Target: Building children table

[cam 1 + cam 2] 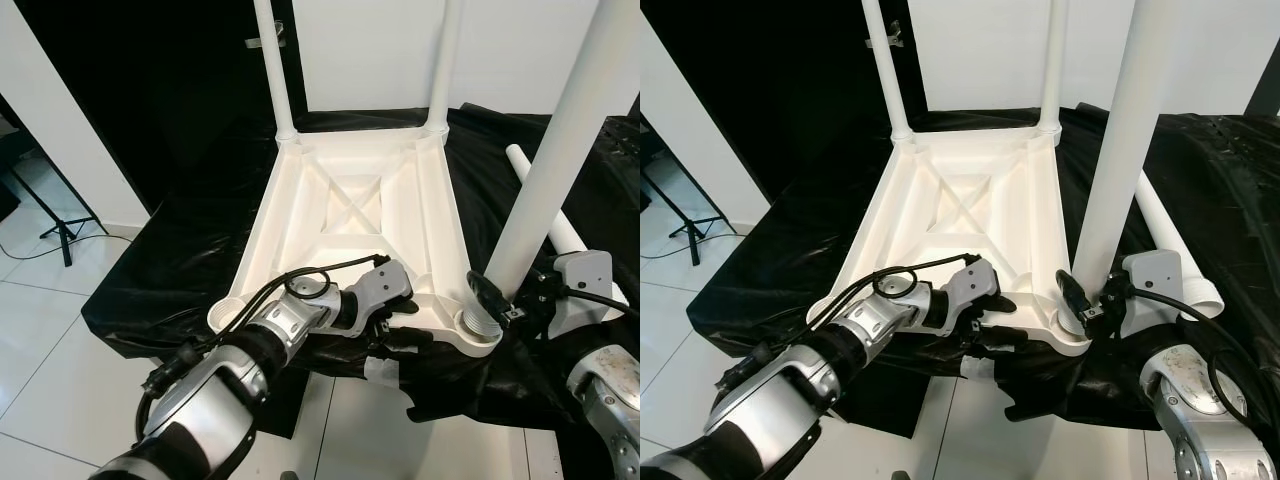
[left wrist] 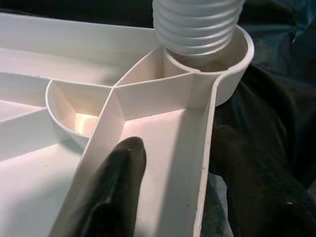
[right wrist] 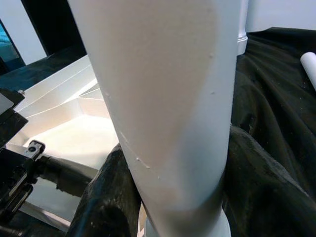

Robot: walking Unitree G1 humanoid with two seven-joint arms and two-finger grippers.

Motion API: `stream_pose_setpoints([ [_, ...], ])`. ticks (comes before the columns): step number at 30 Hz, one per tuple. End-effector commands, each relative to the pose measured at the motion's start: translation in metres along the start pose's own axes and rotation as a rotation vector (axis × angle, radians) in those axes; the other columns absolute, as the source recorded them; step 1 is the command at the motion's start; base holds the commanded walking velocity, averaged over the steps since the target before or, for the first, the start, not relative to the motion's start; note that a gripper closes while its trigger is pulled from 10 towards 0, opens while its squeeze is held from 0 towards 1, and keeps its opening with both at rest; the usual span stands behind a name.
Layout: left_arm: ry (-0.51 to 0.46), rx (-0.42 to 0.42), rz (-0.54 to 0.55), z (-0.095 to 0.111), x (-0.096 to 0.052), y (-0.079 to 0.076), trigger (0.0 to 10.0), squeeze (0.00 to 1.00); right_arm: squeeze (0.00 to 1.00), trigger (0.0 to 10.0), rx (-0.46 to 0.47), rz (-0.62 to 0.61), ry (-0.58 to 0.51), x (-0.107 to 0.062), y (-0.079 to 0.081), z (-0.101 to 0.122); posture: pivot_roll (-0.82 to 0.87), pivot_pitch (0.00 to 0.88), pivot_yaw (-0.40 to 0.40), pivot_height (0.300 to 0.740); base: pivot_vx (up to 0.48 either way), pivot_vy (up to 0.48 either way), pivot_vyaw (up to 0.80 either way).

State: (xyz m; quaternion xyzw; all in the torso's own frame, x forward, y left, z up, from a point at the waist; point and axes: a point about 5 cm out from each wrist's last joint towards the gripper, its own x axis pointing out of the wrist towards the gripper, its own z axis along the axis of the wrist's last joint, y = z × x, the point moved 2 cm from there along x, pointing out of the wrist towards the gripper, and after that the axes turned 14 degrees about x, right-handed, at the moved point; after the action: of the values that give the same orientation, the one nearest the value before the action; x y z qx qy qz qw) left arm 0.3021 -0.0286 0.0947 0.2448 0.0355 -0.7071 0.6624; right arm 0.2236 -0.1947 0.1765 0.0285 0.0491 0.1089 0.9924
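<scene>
A white children's table top (image 1: pixel 350 200) lies upside down on black cloth. Two white legs (image 1: pixel 272 70) (image 1: pixel 445 60) stand in its far corners. My right gripper (image 1: pixel 505 297) is shut on a third leg (image 1: pixel 560 150), gripping it low down and holding it upright. That leg's threaded end (image 2: pixel 197 24) sits in the near right corner socket (image 1: pixel 478 335). My left gripper (image 1: pixel 408 322) is open around the table's near rim (image 2: pixel 205 163), with one finger (image 2: pixel 118 197) inside the frame and the other outside. A fourth leg (image 1: pixel 545 200) lies loose at the right.
The black cloth (image 1: pixel 170 270) covers a low platform whose near edge drops to white tiled floor (image 1: pixel 60 340). A black stand with a cable (image 1: pixel 62 232) is on the floor at the left. A white wall and a dark backdrop close off the back.
</scene>
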Motion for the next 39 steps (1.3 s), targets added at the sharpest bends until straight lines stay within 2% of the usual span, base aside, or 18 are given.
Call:
stream_pose_setpoints([
  [1,0.075,-0.042,-0.03,-0.018,0.001,-0.01,2.8,0.0,0.0,10.0,0.013,-0.008,0.086,0.002,-0.003,-0.016,-0.02,0.0,0.081,0.74,0.0,0.0,0.0],
  [3,0.07,-0.042,-0.041,-0.018,0.002,-0.011,2.8,0.0,0.0,10.0,0.012,-0.005,0.086,0.002,-0.003,-0.017,-0.02,0.0,0.081,0.74,0.0,0.0,0.0],
  [4,0.068,-0.04,-0.048,-0.018,0.002,-0.012,0.4,0.0,0.0,10.0,0.013,-0.002,0.087,0.003,-0.002,-0.017,-0.02,0.0,0.081,0.74,0.0,0.0,0.0],
  [5,0.069,-0.036,-0.052,-0.018,0.002,-0.013,0.0,0.0,0.0,10.0,0.016,0.0,0.089,0.002,-0.002,-0.017,-0.02,0.0,0.081,0.74,0.0,0.0,0.0],
  [10,0.074,-0.028,-0.05,-0.018,0.002,-0.013,0.0,0.0,0.0,10.0,0.027,0.002,0.103,0.001,-0.002,-0.021,-0.02,0.0,0.08,0.74,0.0,0.0,0.0],
  [11,0.084,-0.019,-0.038,-0.019,0.002,-0.012,10.0,0.0,0.0,10.0,0.034,-0.003,0.118,-0.001,-0.003,-0.025,-0.02,0.0,0.079,0.74,0.0,0.0,0.0],
  [17,0.097,-0.005,-0.019,-0.019,0.004,-0.011,10.0,0.0,0.0,10.0,0.045,-0.007,0.147,-0.007,-0.002,-0.033,-0.03,0.0,0.081,0.74,0.0,0.0,0.0],
  [22,0.099,0.0,-0.009,-0.017,0.01,-0.009,10.0,0.0,0.0,10.0,0.034,0.107,0.213,-0.019,0.012,-0.039,-0.04,0.0,0.082,0.74,0.0,0.0,0.0],
  [26,0.095,-0.002,-0.005,-0.015,0.011,-0.009,10.0,0.0,0.0,10.0,0.032,0.12,0.237,-0.023,0.012,-0.041,-0.04,0.0,0.08,0.74,0.0,0.0,0.0],
  [31,0.09,-0.001,0.007,-0.014,0.012,-0.007,10.0,0.0,0.0,10.0,0.036,0.072,0.292,-0.033,0.001,-0.053,-0.04,0.0,0.079,0.74,0.0,0.0,0.0],
  [34,0.091,0.0,0.009,-0.014,0.011,-0.006,10.0,0.0,0.0,10.0,0.043,0.055,0.297,-0.034,-0.001,-0.055,-0.04,0.0,0.079,0.74,0.0,0.0,0.0],
  [36,0.094,0.002,0.011,-0.014,0.011,-0.006,10.0,0.0,0.0,10.0,0.054,0.016,0.315,-0.034,-0.005,-0.06,-0.04,0.0,0.081,0.74,0.0,0.0,0.0],
  [37,0.096,0.004,0.013,-0.015,0.011,-0.006,10.0,0.0,0.0,10.0,0.089,-0.036,0.34,-0.035,-0.009,-0.066,-0.04,0.0,0.082,0.74,0.0,0.0,0.0],
  [39,0.096,0.004,0.013,-0.015,0.011,-0.006,10.0,0.0,0.0,10.0,0.089,-0.036,0.34,-0.035,-0.009,-0.066,-0.04,0.0,0.082,0.74,0.0,0.0,0.0],
])
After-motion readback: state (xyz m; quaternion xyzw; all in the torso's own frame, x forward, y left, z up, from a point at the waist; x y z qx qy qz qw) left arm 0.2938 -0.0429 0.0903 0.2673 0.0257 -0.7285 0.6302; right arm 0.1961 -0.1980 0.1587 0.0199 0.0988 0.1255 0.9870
